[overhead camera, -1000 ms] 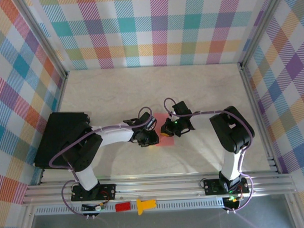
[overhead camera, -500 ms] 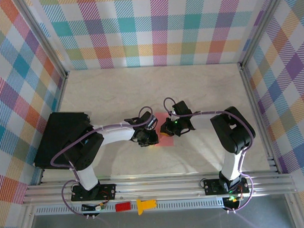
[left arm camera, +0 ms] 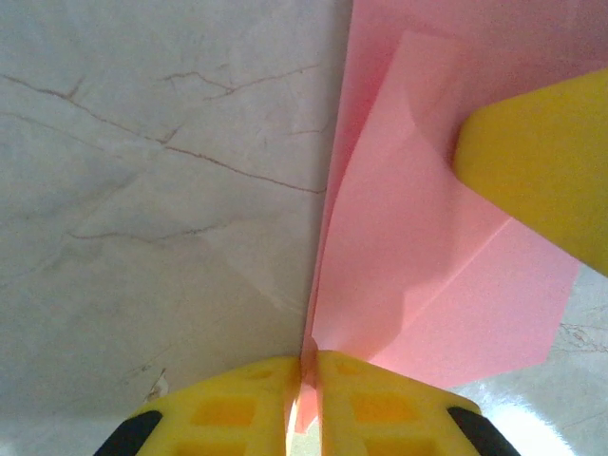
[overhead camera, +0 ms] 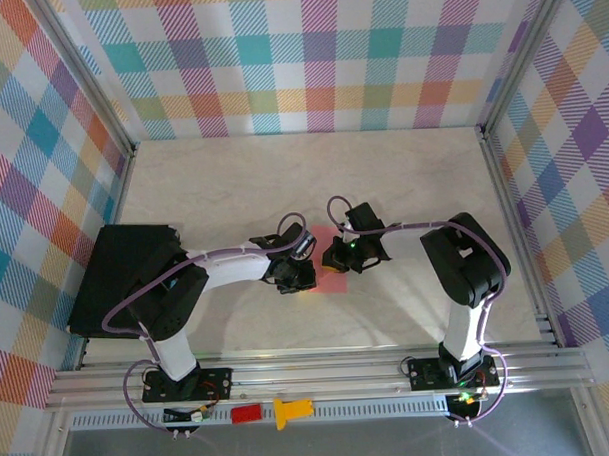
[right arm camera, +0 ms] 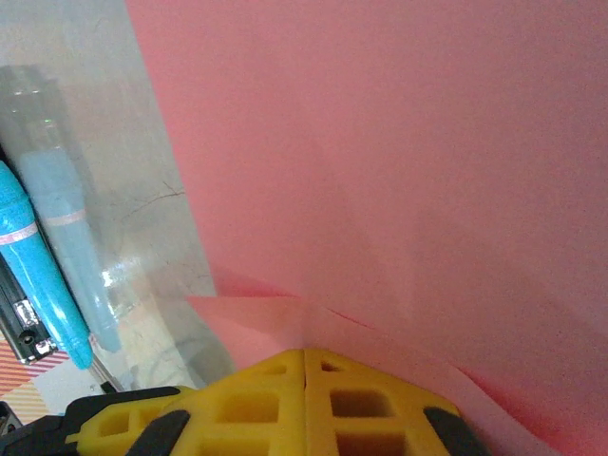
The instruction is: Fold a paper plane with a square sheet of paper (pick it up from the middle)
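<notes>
The square sheet of paper (overhead camera: pixel 332 274) lies salmon-pink on the table between both grippers. In the left wrist view the paper (left arm camera: pixel 427 275) shows folded layers with a diagonal crease, and one edge stands up. My left gripper (left arm camera: pixel 306 380) is shut on that raised edge, with pink paper showing between its yellow fingers (left arm camera: pixel 228 418). From above, the left gripper (overhead camera: pixel 304 278) sits at the sheet's left side. My right gripper (right arm camera: pixel 304 366) is shut, its tips pressed down on the paper (right arm camera: pixel 408 161). Its yellow finger (left arm camera: pixel 541 161) rests on the sheet's right part. The right gripper (overhead camera: pixel 337 255) is at the sheet's right side.
A black box (overhead camera: pixel 121 274) sits at the table's left edge beside the left arm. A small red block (overhead camera: pixel 246 413) and a yellow piece (overhead camera: pixel 289 411) lie on the front rail. Plaid walls (overhead camera: pixel 309 58) enclose the marble table (overhead camera: pixel 313 178). Open table lies behind the grippers.
The left forearm has shifted very slightly. The paper and the right arm stay where they were.
</notes>
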